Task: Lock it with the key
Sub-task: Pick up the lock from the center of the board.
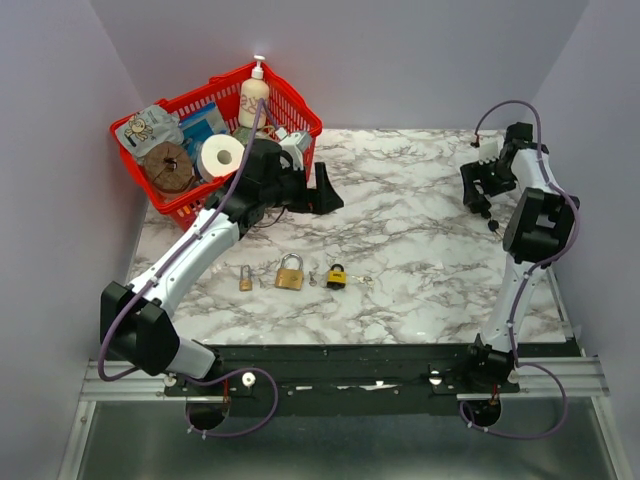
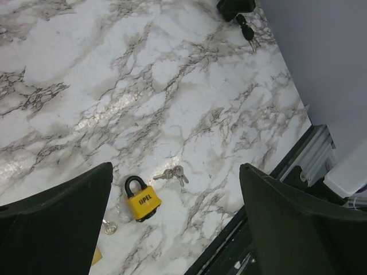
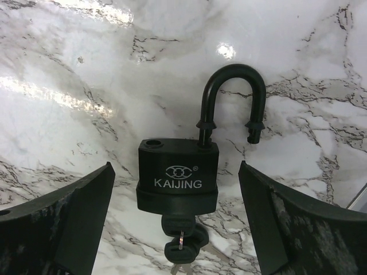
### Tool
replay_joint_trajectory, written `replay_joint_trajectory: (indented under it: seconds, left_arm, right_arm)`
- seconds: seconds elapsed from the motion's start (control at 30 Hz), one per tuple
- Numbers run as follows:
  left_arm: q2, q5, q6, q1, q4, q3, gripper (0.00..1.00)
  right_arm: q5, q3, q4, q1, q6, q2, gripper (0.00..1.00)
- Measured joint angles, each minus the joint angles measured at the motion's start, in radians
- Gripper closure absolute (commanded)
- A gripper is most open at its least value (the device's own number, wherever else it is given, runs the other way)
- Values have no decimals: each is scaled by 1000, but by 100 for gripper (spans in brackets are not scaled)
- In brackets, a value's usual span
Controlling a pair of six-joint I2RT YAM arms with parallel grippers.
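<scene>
Now: approach to black padlock (image 3: 178, 177), key (image 3: 182, 243) at 6 o'clock.
Claws: left gripper (image 2: 175, 166), right gripper (image 3: 175, 166) apart.
Next: seat shackle (image 3: 232, 74), turn key.

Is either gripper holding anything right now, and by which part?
Nothing is held. The right gripper stands open on either side of the black padlock, not touching it; the left gripper hangs open too.

This looks like a robot test cell in a lab. A left arm (image 1: 190, 260) and a right arm (image 1: 520, 285) are bolted to a metal rail (image 1: 570, 378) at a marble-pattern counter (image 1: 420, 200). Plain pale walls (image 1: 400, 60) enclose it, and a red basket (image 1: 185, 98) holds household props.
</scene>
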Motion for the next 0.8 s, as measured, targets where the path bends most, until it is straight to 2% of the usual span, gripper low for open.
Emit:
replay_joint_trajectory:
  seconds: [0.2,0.33,0.4,0.43,0.47,0.53,0.57,0.7,0.8]
  left_arm:
    - [5,0,-9,11,0,0,1]
    - [5,0,-13,26,0,0,1]
    - [5,0,-15,31,0,0,1]
    - [5,0,-17,34,0,0,1]
    - [5,0,-20,35,0,0,1]
    - [5,0,-24,39,0,-1,1]
    - [5,0,-26,40,0,-2,1]
    - [5,0,-35,42,0,-11,1]
    - [5,0,-38,45,0,-20,1]
  right_arm:
    - [31,142,-88,18,11,77,7]
    - [47,147,-143,18,20,92,8]
    - [53,147,-167,18,23,94,12]
    - [56,147,-178,18,24,94,15]
    - [59,147,-186,18,25,94,26]
    - [71,147,-193,18,18,94,37]
    - [72,145,-194,18,19,94,48]
    - [84,49,-135,31,-8,42,64]
    - [107,-109,-72,67,-44,-52,67]
